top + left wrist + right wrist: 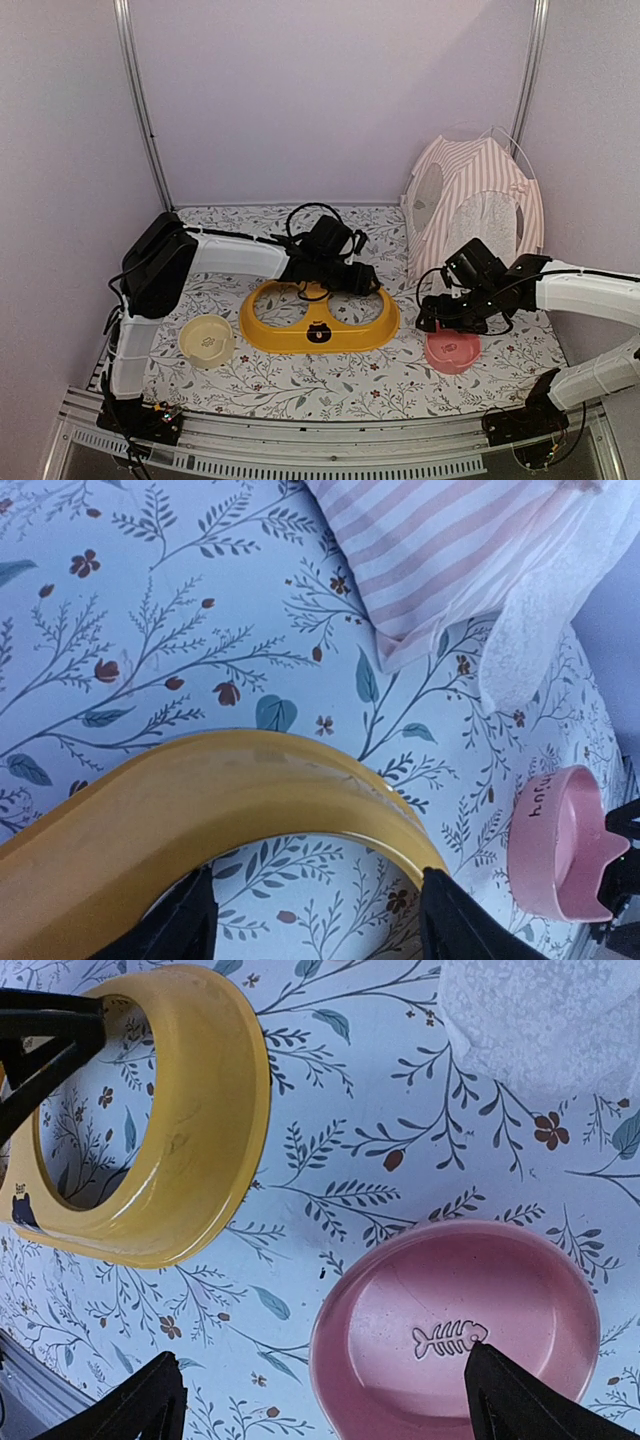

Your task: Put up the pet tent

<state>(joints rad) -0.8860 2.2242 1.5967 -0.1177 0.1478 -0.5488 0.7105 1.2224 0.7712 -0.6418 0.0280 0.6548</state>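
Room: pale purple walls point(330, 100) stand around a table cloth point(400, 385) covered in little twigs and flowers.
Tent: the pet tent point(470, 200) is at the upper right of the top view, in the back corner. It looks upright. Thin poles stick out at its top. Neither pincer touches it.
Other things: a yellow bowl stand point(320, 325) with two holes lies in the middle. A cream bowl point(206, 340) sits at the lower left and a pink bowl point(452, 350) at the lower right.
Step now: I think the job is to take hold of the pink bowl, because nothing has hold of it yet.
How to do it well: the arm on the right is nearer, so it should go. It should go down to the pink bowl first, then close on its rim. Then lift slowly, so the bowl does not tip.
Left pincer: the left pincer point(320, 925) is spread. The yellow rim curves just in front of its fingers, and I cannot tell if one finger touches it. It pinches nothing.
Right pincer: the right pincer point(335, 1400) is spread as wide as it goes, right above the pink bowl. It holds nothing.
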